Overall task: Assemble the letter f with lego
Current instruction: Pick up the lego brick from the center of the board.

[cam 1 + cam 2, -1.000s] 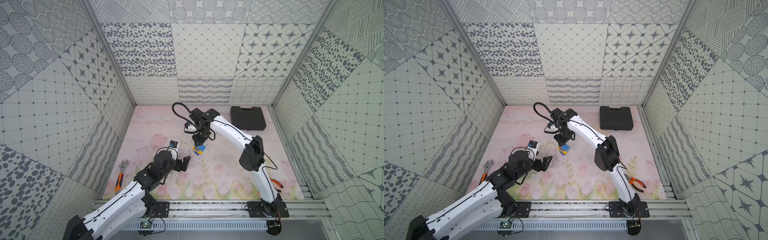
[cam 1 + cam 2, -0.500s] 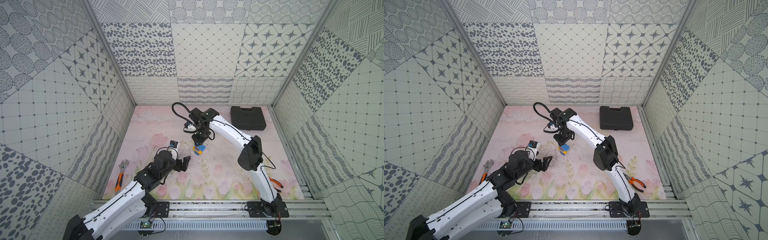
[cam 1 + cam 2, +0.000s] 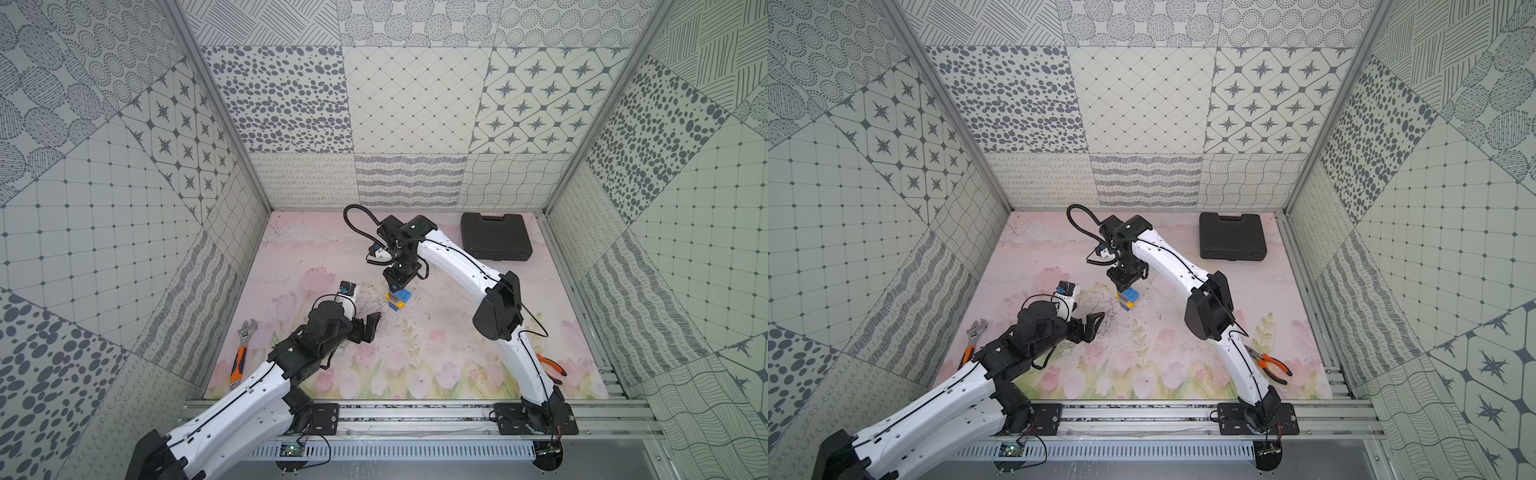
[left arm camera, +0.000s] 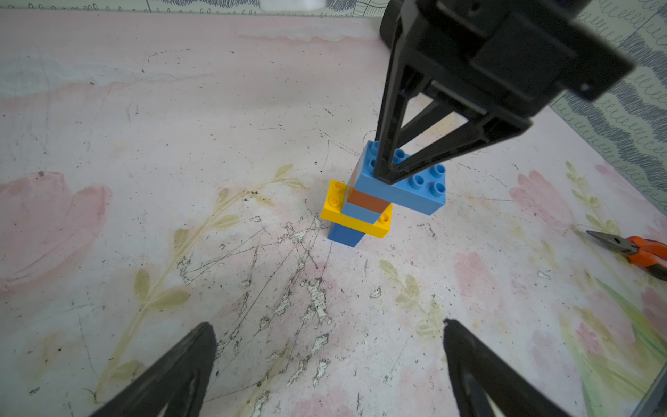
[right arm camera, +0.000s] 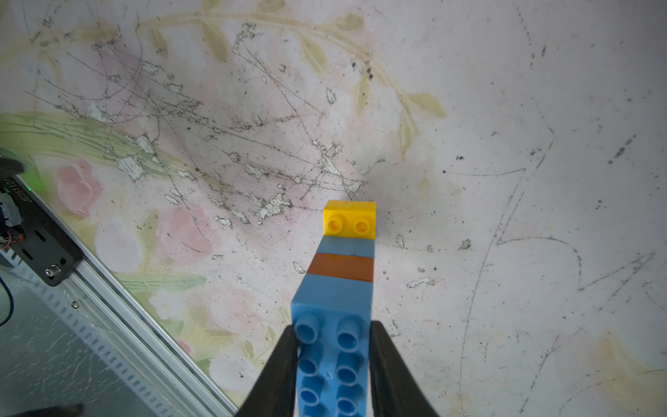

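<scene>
Blue long brick (image 4: 408, 195), atop the stack (image 4: 366, 202), clamped by right pincer (image 5: 334, 330) for pressing home; left pincer (image 4: 328, 326) open, clear.

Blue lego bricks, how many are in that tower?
3. The long blue studded plastic brick is on top; an upper square blue brick sits between the square brown brick and long yellow brick; a lower square blue brick forms the base. None seem hidden.

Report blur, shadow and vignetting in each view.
Left wrist view: the lego stack is sharp, while the right gripper blurs toward its body. Right wrist view: corners darken; a soft shadow lies beside the yellow brick. Both top views: even light, crisp.
</scene>
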